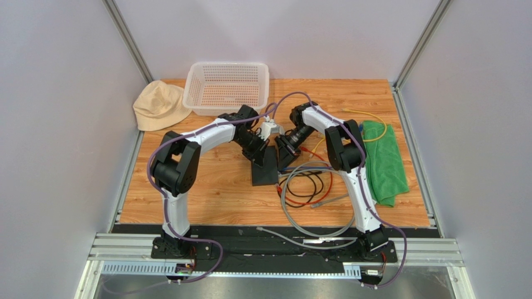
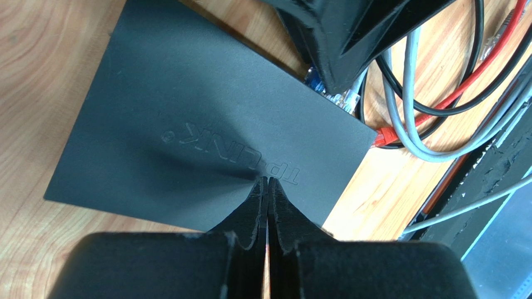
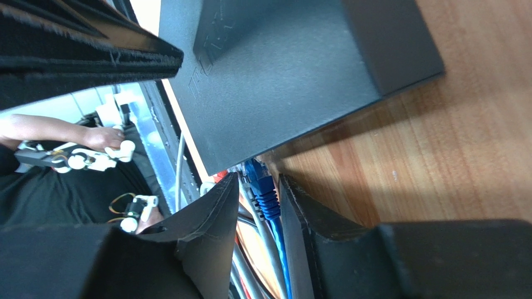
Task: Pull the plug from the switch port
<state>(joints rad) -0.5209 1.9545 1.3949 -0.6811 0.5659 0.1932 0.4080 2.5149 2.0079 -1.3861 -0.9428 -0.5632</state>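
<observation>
At mid-bench, switch (image 1: pixel 265 168) lies pinned under left gripper (image 2: pixel 268 184), fingers together, empty; right gripper (image 3: pixel 259 180), jaws slightly apart, straddles plug (image 3: pixel 265 193), whose axis points toward right edge.

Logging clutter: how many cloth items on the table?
2: floppy beige fabric hat far left, beside the white plastic basket; green cloth towel along the right edge. More may be hidden.
</observation>
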